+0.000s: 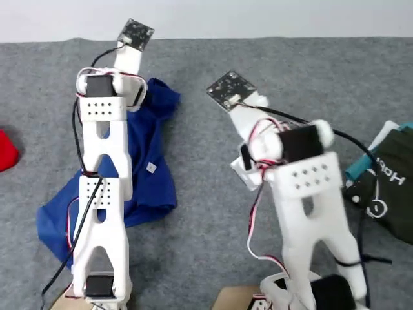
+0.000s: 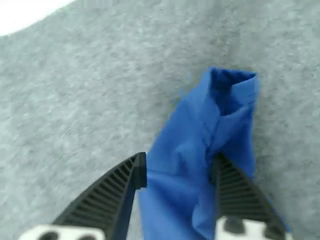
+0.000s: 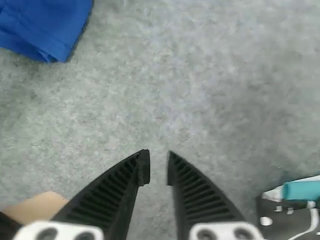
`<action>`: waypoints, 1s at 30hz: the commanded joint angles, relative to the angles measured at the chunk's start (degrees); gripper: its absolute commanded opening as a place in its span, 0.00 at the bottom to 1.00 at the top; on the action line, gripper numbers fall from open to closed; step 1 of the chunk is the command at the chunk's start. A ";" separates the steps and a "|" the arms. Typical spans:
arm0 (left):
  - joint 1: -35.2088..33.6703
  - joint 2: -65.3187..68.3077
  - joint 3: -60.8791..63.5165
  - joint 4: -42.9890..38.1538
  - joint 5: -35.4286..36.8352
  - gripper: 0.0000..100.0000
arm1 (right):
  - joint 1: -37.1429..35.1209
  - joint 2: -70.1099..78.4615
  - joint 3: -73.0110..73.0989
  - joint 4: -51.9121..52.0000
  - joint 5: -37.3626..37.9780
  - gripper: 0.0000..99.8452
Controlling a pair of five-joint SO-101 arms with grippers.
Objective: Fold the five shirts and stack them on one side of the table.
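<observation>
Shirts are lying apart on the grey worktop (image 1: 213,161) in the high view: a crumpled blue shirt (image 1: 158,187) is sprawling under the left arm (image 1: 103,181), a red shirt (image 1: 6,150) is peeking in at the left edge, and a dark shirt (image 1: 393,187) is sitting at the right edge beside the right arm (image 1: 303,187). In the left wrist view, the left tool (image 2: 179,167) is standing released, its fingers spread on either side of a raised fold of the blue shirt, one finger touching the cloth. In the right wrist view, the right tool (image 3: 156,165) is hanging over bare worktop, fingers a narrow slit apart, grasping nothing, with the blue shirt lying well off from it.
</observation>
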 commanded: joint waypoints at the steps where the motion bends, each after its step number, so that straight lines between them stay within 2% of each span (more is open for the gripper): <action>1: -2.81 -7.91 -3.12 1.49 -0.26 0.23 | -2.68 2.68 -1.85 1.54 -4.57 0.13; 5: -7.03 -13.71 -3.03 4.57 -0.18 0.23 | -7.96 7.34 -6.24 1.54 -12.84 0.13; 10: -16.26 -17.58 -2.86 6.68 3.08 0.23 | -15.78 16.22 -13.19 1.01 -22.59 0.13; 14: -22.59 -17.76 -2.86 6.68 3.08 0.23 | -19.12 23.87 -18.11 0.75 -25.14 0.13; 22: -37.10 -17.67 -2.15 6.77 3.43 0.23 | -23.69 39.78 -28.31 -0.48 -37.10 0.13; 30: -44.57 -17.67 4.62 6.77 3.43 0.23 | -30.73 53.49 -46.24 0.22 -40.35 0.13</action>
